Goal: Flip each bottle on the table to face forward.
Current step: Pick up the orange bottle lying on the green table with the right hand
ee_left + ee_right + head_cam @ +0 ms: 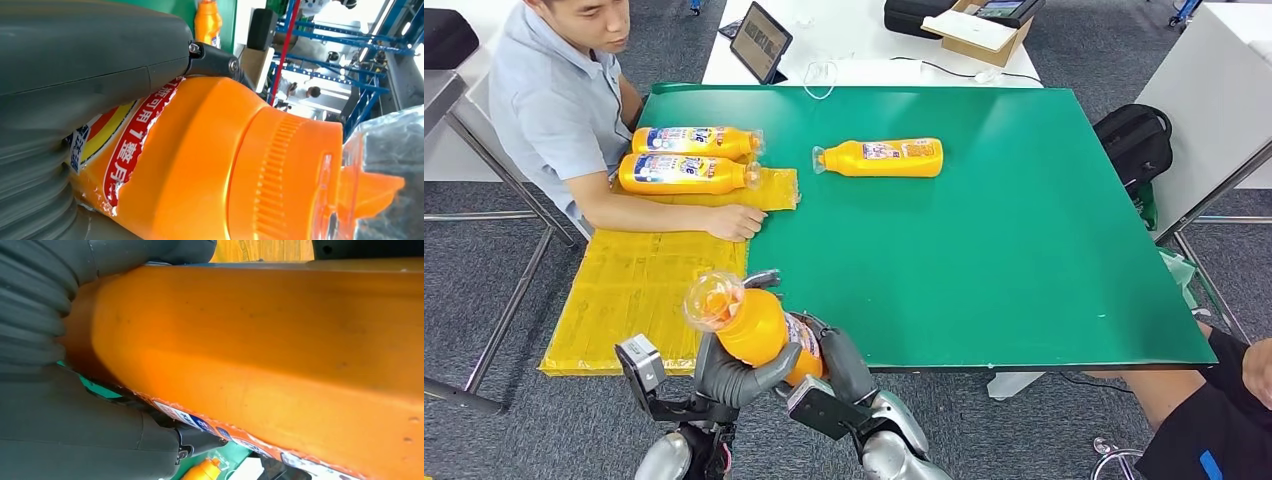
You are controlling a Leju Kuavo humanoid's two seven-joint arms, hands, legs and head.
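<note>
We see left hand (739, 375) wrapped round & right hand (844, 365) open beside orange plastic bottle w/ clear cap (749, 322), lifted off near-left edge of green desk (1024, 250). Bottle tilted, cap toward cam, label partly under fingers. Three similar bottles lie farther back.

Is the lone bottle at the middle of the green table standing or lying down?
Lying down: the lone bottle rests on its side on the green table, cap pointing toward the person.
</note>
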